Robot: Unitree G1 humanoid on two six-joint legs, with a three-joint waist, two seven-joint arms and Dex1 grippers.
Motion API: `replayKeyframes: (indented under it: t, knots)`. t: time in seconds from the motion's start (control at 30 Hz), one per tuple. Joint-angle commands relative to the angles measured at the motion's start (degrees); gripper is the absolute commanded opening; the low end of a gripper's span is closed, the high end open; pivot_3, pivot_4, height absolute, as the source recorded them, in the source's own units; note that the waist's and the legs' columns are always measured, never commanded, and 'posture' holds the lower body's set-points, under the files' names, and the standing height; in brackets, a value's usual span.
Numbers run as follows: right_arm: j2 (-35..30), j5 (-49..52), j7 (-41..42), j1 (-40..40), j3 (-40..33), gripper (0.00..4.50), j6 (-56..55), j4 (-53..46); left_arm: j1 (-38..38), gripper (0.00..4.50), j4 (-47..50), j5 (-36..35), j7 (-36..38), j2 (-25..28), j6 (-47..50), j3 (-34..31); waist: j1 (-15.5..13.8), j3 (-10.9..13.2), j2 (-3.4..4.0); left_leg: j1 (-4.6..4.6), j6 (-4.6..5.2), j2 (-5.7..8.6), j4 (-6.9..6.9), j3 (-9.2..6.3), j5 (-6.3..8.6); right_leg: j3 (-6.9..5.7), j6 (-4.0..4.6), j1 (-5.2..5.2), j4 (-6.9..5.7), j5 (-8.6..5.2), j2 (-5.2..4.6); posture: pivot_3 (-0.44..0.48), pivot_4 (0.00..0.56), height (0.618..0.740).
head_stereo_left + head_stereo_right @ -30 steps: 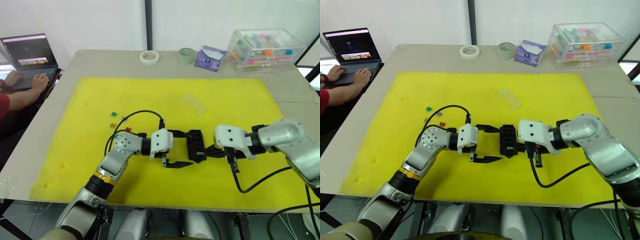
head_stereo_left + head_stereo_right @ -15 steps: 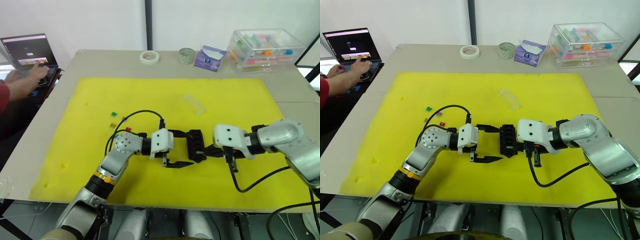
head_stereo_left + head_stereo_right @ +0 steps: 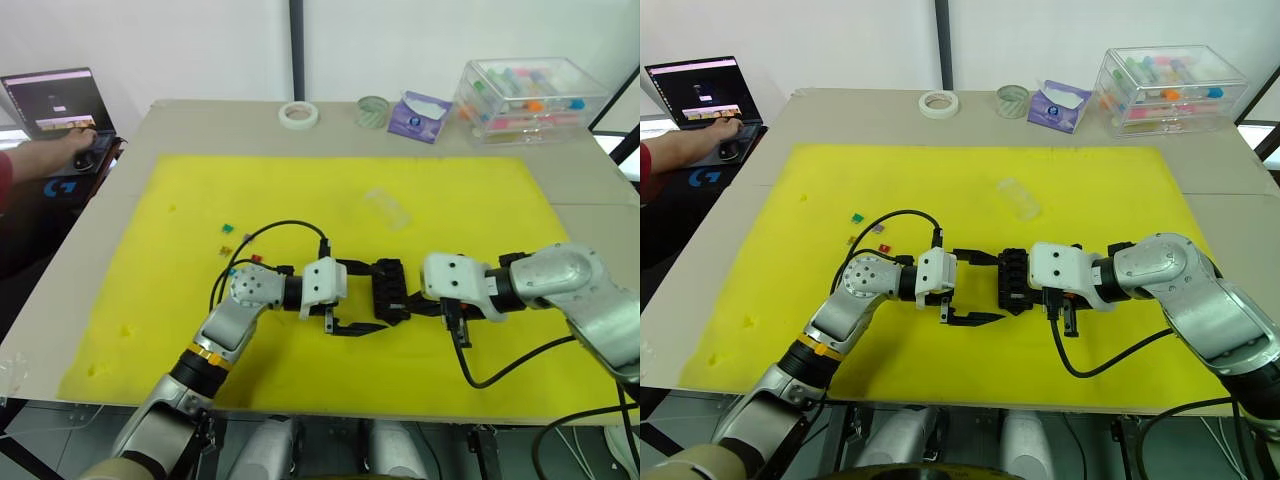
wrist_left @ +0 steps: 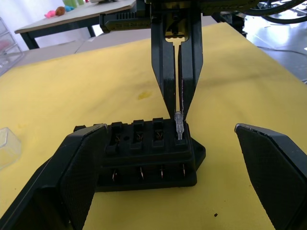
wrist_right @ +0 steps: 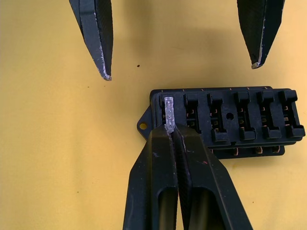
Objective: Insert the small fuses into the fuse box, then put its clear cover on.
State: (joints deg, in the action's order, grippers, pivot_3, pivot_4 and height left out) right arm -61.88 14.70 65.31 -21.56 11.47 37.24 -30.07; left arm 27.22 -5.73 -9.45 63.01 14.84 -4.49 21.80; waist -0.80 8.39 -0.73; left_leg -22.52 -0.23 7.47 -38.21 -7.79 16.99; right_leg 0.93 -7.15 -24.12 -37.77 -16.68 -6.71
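Note:
The black fuse box (image 3: 390, 290) lies on the yellow mat (image 3: 480, 200), near its front middle. My left gripper (image 3: 378, 296) is open, one finger on each side of the box and apart from it. My right gripper (image 5: 170, 132) is shut on a greyish small fuse (image 5: 168, 112), which stands at the box's end slot (image 4: 179, 125). The other slots look empty. The clear cover (image 3: 387, 207) rests on the mat behind the box. More small fuses lie to the left: a green one (image 3: 228, 227), a red one (image 3: 257, 258) and a blue one (image 3: 232, 270).
A large clear storage case (image 3: 528, 100) with coloured tubes stands at the back right. Beside it are a purple tissue pack (image 3: 420, 115), a glass jar (image 3: 373, 111) and a tape roll (image 3: 298, 114). A person's hand (image 3: 50, 155) rests at a laptop (image 3: 55, 105), far left.
My right gripper has edged left, closer onto the fuse box, with the fuse in it. The left gripper has stayed put. The person's hands have shifted at the laptop.

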Motion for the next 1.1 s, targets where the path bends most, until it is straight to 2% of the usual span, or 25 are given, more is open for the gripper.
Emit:
replayKeyframes:
  t: [0.03, 0.13, 0.33, 0.87, 0.97, 1.1]
  knots:
    - [0.04, -0.27, 0.05, 0.14, 0.16, 0.0, 0.03, -1.31, 0.73, 4.48, 0.64, -0.16, -0.05, -0.42, -1.2, -0.06, 0.0, 0.0, 0.0, 0.0, 0.0, 0.0, 0.0, 0.0, 0.0, 0.0, 0.0, 0.0, 0.0, 0.0, 0.0, 0.0, 0.15, 0.74]
    - [0.13, 0.15, 0.36, -0.27, -0.34, 0.64, -0.24, -0.99, 0.82, 4.5, 0.53, -0.01, -0.07, -0.46, -1.26, 0.01, -0.04, 0.0, 0.0, 0.0, 0.0, 0.0, 0.0, 0.0, 0.0, 0.0, 0.0, 0.0, 0.0, 0.0, 0.0, 0.0, 0.15, 0.74]
    - [0.25, 0.56, 0.78, -0.73, -0.9, 2.69, -0.71, -0.53, 0.83, 4.5, 0.29, 0.0, -0.09, -0.57, -1.31, -0.01, -0.02, 0.0, 0.0, 0.0, 0.0, 0.0, -0.01, 0.0, 0.0, 0.0, 0.0, 0.0, -0.01, 0.0, 0.0, 0.0, 0.15, 0.74]
    - [1.03, 5.73, 2.45, -5.35, -5.23, 2.69, -0.19, 1.45, 1.11, 4.5, -0.45, 0.07, -0.12, -0.73, -2.09, -0.06, -0.01, 0.0, 0.0, 0.0, 0.0, 0.0, -0.01, 0.0, 0.0, -0.01, 0.0, 0.0, -0.01, 0.0, 0.0, 0.0, 0.15, 0.74]
    - [1.35, 5.29, 2.14, -5.54, -4.24, 2.11, -0.11, 2.28, 1.11, 4.5, -0.49, 0.1, -0.19, -0.79, -2.14, -0.06, -0.03, 0.0, 0.0, 0.0, 0.0, 0.01, -0.01, 0.0, 0.0, -0.01, 0.0, 0.0, -0.01, 0.0, -0.01, 0.0, 0.15, 0.74]
    - [1.57, 4.46, 2.07, -4.64, -3.33, 0.67, -1.0, 2.74, 0.95, 4.5, -0.18, 0.11, -0.22, -0.81, -2.03, 0.05, -0.03, 0.0, 0.0, 0.0, 0.0, 0.01, -0.01, 0.0, 0.0, 0.0, 0.0, 0.0, -0.01, 0.0, -0.01, 0.0, 0.15, 0.74]
